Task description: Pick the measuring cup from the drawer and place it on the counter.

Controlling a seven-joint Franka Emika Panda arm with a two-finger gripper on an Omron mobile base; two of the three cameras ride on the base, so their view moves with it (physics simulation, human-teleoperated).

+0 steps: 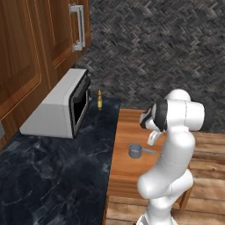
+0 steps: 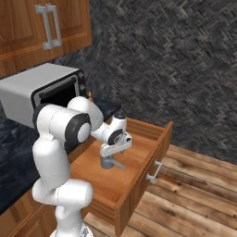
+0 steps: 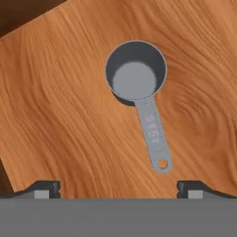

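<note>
The measuring cup [image 3: 135, 74], small, grey and metallic, lies upright on the flat bottom of the open wooden drawer [image 3: 60, 115], its long flat handle pointing toward the gripper's side of the hand view. My gripper [image 3: 120, 190] hangs above it, open, with the fingertips [image 3: 46, 187] wide apart and nothing between them. From the left base view the gripper [image 1: 153, 137] is just above and right of the cup [image 1: 135, 150] in the drawer [image 1: 127, 127]. The right base view shows the gripper [image 2: 113, 150] directly over the cup [image 2: 109, 163]. The dark marbled counter [image 1: 57, 167] lies left of the drawer.
A grey microwave [image 1: 61, 105] stands at the back of the counter under wooden cabinet doors [image 1: 26, 44]. A small yellow bottle [image 1: 99, 100] stands beside it. The drawer [image 2: 139, 152] is pulled out over a wooden plank floor [image 2: 194, 194].
</note>
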